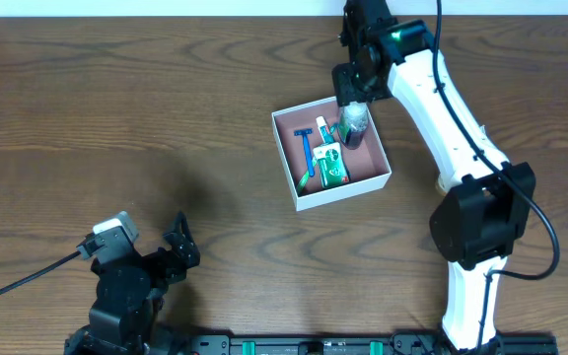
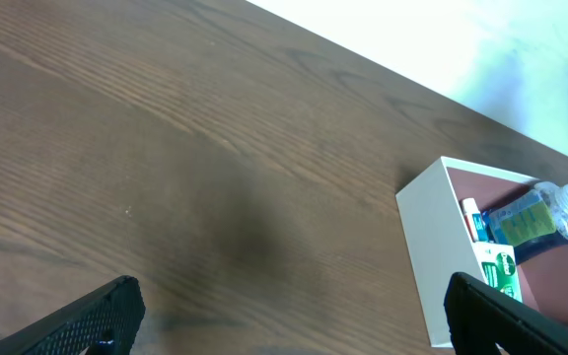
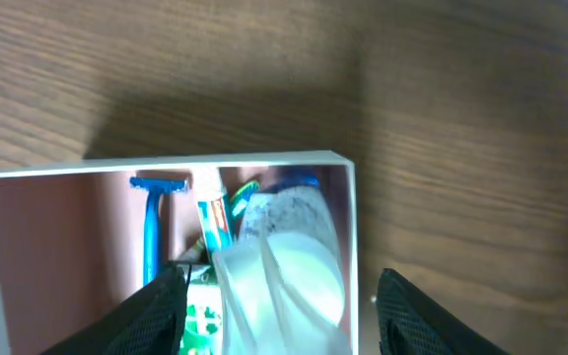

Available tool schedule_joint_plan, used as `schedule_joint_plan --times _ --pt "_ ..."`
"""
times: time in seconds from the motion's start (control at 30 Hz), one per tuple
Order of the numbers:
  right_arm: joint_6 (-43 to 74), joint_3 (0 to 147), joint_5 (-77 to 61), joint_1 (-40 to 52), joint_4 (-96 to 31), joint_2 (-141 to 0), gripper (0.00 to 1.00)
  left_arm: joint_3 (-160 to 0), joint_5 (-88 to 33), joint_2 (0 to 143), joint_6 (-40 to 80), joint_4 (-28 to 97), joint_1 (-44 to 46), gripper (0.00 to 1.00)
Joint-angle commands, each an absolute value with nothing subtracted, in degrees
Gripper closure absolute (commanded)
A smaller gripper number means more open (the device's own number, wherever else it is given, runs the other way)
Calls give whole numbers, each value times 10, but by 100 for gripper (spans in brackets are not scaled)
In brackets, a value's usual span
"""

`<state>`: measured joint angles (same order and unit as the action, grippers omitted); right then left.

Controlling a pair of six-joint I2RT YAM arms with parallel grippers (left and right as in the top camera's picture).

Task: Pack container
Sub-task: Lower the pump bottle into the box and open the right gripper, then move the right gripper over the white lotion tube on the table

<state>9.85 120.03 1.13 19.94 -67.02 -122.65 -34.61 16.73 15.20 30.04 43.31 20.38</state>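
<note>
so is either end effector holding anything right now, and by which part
Nothing looks held. The right end effector is open astride the clear plastic bottle resting in the white-walled square container; the left end effector is open and empty.

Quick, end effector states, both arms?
Left end effector: open, empty.
Right end effector: open, straddling the clear bottle in the container.

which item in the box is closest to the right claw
The clear bottle, between the right claw's fingers; the blue razor lies farther left.

no legible text, labels too blurred
</note>
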Motion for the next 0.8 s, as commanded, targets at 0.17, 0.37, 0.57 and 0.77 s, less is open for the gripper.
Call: schedule_joint_plan --times 0.17,0.37,0.57,0.77 --pt "97 1266 50 154 -717 -1047 23 -346 172 149 305 432 202 2" --pt "107 1266 65 99 -848 -950 20 -346 172 149 305 432 202 2" --pt "101 1265 65 55 -973 -924 20 -346 172 149 305 432 202 2" --pt "92 1202 97 36 -968 -930 18 -346 172 149 305 432 202 2"
